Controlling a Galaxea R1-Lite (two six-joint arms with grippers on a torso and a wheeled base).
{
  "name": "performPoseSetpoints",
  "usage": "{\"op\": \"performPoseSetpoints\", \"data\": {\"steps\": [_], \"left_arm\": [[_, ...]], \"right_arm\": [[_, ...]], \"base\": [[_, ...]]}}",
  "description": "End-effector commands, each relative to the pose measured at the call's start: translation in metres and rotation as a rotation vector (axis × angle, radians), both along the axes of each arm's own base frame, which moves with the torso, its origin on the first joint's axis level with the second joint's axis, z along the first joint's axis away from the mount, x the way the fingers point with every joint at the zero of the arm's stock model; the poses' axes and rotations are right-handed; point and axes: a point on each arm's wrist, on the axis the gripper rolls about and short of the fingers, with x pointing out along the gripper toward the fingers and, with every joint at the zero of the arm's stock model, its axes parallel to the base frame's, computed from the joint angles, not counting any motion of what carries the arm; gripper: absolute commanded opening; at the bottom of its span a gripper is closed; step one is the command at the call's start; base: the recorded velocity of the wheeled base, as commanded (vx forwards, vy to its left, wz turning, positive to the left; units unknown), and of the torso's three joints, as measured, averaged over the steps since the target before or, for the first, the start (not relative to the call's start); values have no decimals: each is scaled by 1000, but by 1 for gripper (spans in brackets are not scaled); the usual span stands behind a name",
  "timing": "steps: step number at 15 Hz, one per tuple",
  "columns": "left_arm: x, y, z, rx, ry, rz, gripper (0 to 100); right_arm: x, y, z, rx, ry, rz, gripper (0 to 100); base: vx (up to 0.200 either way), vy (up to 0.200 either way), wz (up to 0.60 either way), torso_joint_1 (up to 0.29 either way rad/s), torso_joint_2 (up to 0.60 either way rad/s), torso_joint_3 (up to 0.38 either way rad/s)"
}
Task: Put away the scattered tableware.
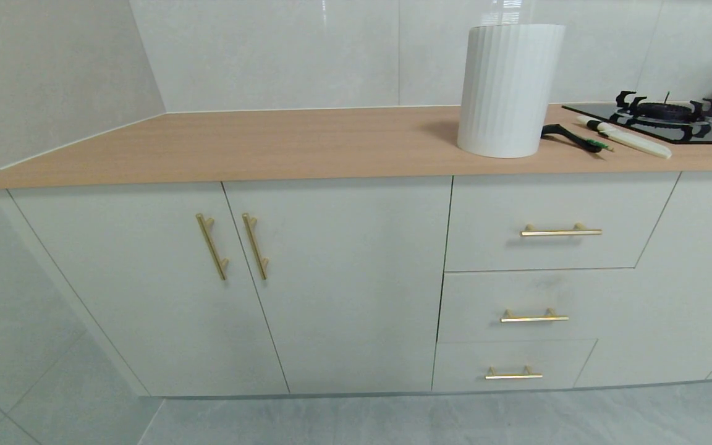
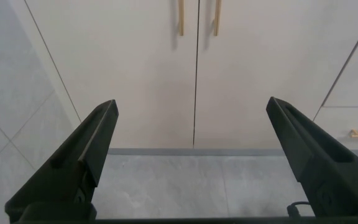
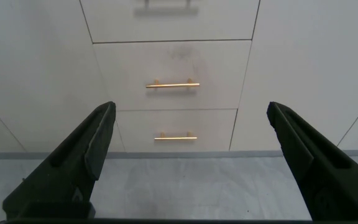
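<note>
Where the wooden counter [image 1: 269, 145] meets the tiled wall, it spans the width of the head view, with its left end cut off at an angle. Below its front edge stands a pale double-door cabinet [image 1: 238, 290], both doors closed, each with an upright brass handle beside the centre seam. To the right of the cabinet is a stack of three drawers [image 1: 517, 296], all closed, each with a horizontal brass bar.

A tall white ribbed container [image 1: 507, 93] stands upright on the counter, right of centre and nearer the front edge than the back edge. A black gas hob [image 1: 665, 117] is set into the counter at its right end, toward the back edge.

The left gripper [image 2: 191, 168] is low before the double doors, over the grey floor [image 2: 185, 186]; its two dark fingers are spread wide apart and grip nothing. The right gripper [image 3: 191, 165] is low before the middle and bottom drawers; its fingers are likewise spread wide apart and grip nothing.

Two utensils lie flat on the counter between the container and the hob. The pale knife-shaped utensil [image 1: 634, 141] lies just beside the hob's front-left corner, one end pointing toward the counter's front edge. The black utensil [image 1: 569, 135], smaller and green-tipped, lies just right of the container's base. Whether the two utensils touch cannot be told.
</note>
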Motion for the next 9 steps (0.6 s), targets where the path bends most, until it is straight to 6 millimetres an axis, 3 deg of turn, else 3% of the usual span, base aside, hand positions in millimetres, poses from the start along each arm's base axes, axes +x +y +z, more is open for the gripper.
{"op": "performPoseSetpoints", "data": {"steps": [1, 2, 3, 4, 6, 9], "left_arm": [[0, 0, 0, 0, -1, 0, 100], [0, 0, 0, 0, 1, 0, 100], [0, 0, 0, 0, -1, 0, 100], [0, 0, 0, 0, -1, 0, 100], [0, 0, 0, 0, 1, 0, 100], [0, 0, 0, 0, 1, 0, 100]], "right_arm": [[-3, 0, 13, 7, -36, 7, 100], [-8, 0, 54, 62, -100, 35, 100], [0, -1, 77, 80, -51, 81, 100], [20, 0, 92, 59, 61, 113, 100], [70, 5, 100, 36, 303, 116, 100], [166, 14, 97, -15, 606, 118, 100]], "base": [[0, 0, 0, 0, 0, 0], [0, 0, 0, 0, 0, 0], [0, 0, 0, 0, 0, 0], [0, 0, 0, 0, 0, 0], [0, 0, 0, 0, 0, 0], [0, 0, 0, 0, 0, 0]]}}
